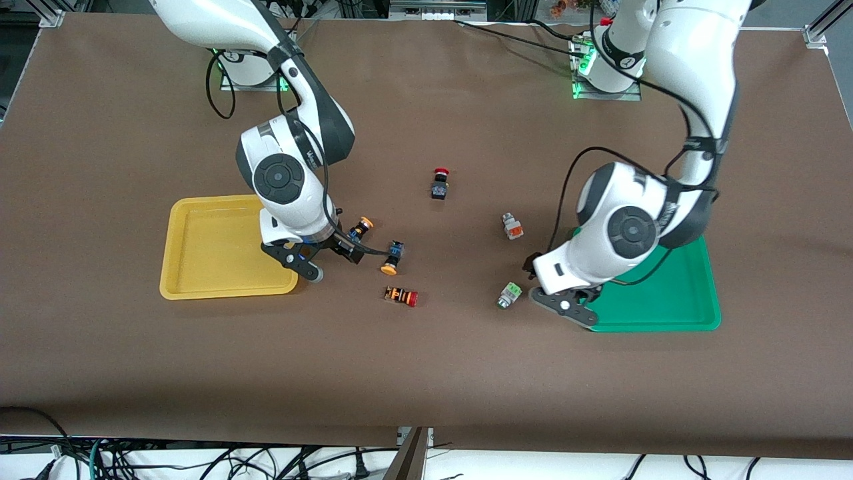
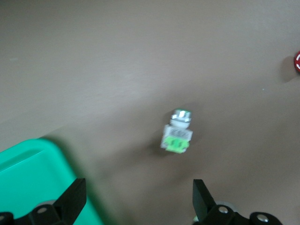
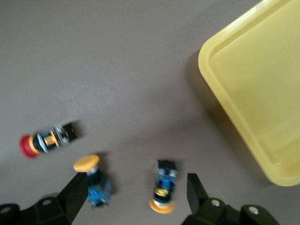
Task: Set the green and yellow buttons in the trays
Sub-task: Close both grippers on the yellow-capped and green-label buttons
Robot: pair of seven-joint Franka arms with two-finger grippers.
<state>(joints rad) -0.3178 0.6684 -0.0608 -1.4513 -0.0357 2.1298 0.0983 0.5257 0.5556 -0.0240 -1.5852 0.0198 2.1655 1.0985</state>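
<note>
My right hand (image 1: 318,259) hangs well above the bench (image 1: 426,373), just off the yellow tray (image 1: 200,247) at the edge that faces the middle of the bench. Its fingers (image 3: 77,187) are spread wide and hold nothing. I keep it here because the two yellow-capped buttons lie close by. One yellow-capped button (image 1: 360,229) lies farther from the front camera and the other yellow-capped button (image 1: 392,258) nearer. In the right wrist view both (image 3: 164,187) sit near the gap between my fingers, so a descent should take one, and the tray is close for the release.

My left hand (image 1: 558,293) hovers at the green tray (image 1: 666,293), over the corner nearest the middle of the bench, also spread and empty. The green-block button (image 1: 510,295) lies just beside it on its side, and is centred in the left wrist view (image 2: 178,136). The orange-block button (image 1: 512,227) lies farther from the front camera, apart.

Both trays are empty, so I judge nothing is sorted yet. The red mushroom switch (image 1: 440,183) and the striped red-capped switch (image 1: 401,296) I should leave alone.
</note>
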